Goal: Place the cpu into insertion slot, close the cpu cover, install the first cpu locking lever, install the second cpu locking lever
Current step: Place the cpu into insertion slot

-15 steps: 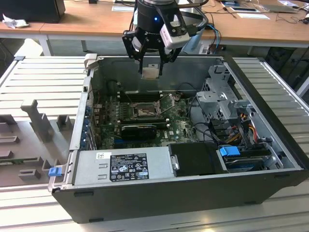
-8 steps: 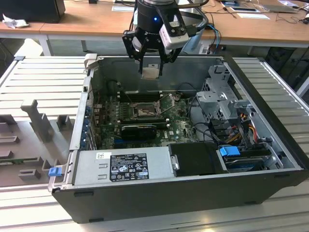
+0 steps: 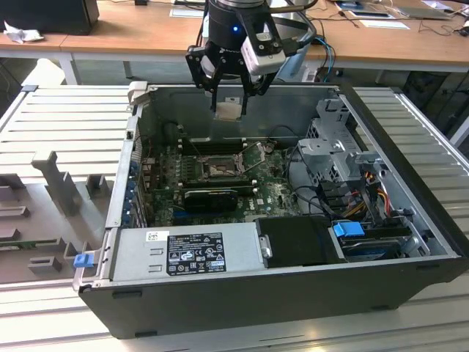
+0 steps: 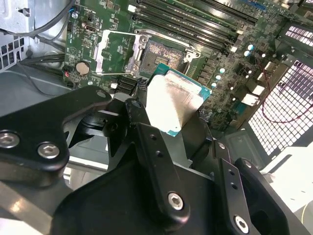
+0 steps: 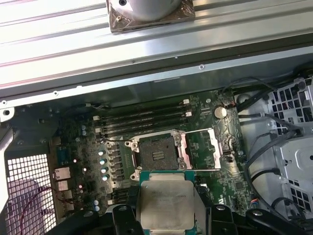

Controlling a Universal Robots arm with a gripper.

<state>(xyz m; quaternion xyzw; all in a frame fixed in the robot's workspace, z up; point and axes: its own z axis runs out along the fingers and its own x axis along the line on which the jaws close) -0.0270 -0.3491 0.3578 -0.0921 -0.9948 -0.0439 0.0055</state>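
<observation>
The tool (image 3: 229,104) clamps the chip (image 5: 166,203) by its edges above the empty socket (image 5: 156,154) on the green board (image 5: 222,183), the metal cover (image 5: 214,147) flipped open beside that socket, every step yet undone.

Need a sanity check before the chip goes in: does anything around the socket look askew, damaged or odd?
Nothing stands out. The gripper holds the cpu above the motherboard; the insertion slot sits empty, with the cpu cover swung open beside it. No damage shows.
</observation>
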